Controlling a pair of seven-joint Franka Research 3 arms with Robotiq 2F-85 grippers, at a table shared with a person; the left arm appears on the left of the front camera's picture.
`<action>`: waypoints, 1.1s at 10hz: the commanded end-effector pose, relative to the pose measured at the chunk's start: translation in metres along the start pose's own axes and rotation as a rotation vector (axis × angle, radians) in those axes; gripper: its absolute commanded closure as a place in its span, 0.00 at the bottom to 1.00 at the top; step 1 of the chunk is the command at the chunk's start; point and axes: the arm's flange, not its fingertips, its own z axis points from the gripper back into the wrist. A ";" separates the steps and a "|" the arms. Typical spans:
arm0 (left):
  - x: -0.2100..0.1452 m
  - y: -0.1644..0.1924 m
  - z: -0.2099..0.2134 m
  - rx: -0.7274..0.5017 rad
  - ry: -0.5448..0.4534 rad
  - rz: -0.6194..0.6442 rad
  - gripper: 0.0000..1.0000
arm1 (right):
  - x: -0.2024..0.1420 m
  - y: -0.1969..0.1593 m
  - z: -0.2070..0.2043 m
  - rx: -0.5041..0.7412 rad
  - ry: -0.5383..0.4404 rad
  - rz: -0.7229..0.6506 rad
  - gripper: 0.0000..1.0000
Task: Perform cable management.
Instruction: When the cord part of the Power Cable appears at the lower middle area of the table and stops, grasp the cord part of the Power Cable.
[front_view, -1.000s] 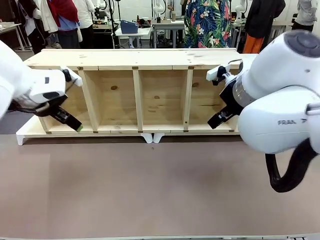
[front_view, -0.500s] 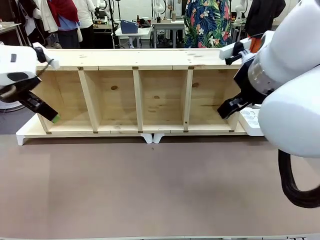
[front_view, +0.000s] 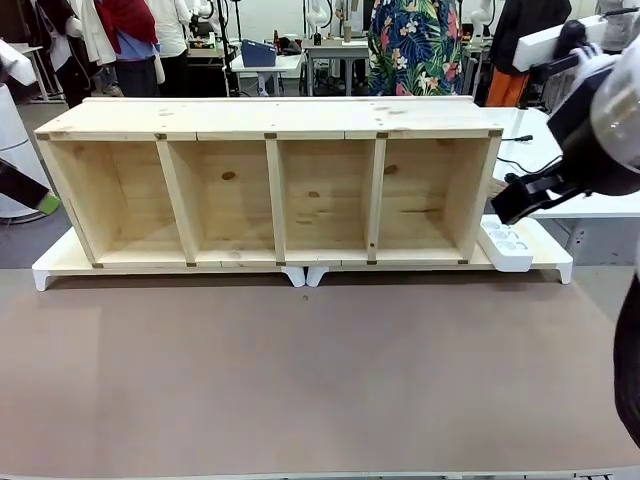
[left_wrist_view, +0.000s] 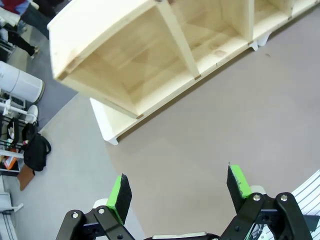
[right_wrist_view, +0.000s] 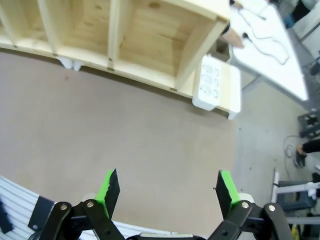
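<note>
Thin glossy black cable (front_view: 521, 138) with small black plug, lying in loose curves on white side table (front_view: 545, 160) past right end of pale four-compartment wooden shelf (front_view: 270, 118). Well apart from both grippers, untouched. White multi-socket power strip (front_view: 503, 243) just beside that shelf end. Left gripper (left_wrist_view: 177, 180) over brown worktop (front_view: 320, 380), fingers spread wide, nothing between green pads. Right gripper (right_wrist_view: 167, 177) likewise: fingers spread, empty, above worktop.

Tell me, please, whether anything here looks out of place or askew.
Only the cable: it lies loose in curves on the white table beyond the wooden shelf's right end, not tidied away, near the white power strip.
</note>
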 end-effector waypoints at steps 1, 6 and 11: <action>-0.121 -0.026 -0.034 0.019 -0.038 0.074 0.00 | -0.119 0.003 -0.048 0.002 -0.025 -0.036 0.00; -0.120 -0.027 -0.049 -0.011 0.012 0.053 0.00 | -0.124 0.004 -0.055 0.069 -0.061 -0.044 0.00; -0.023 0.020 0.027 -0.002 -0.004 0.076 0.00 | -0.020 0.009 0.034 0.026 -0.038 -0.032 0.00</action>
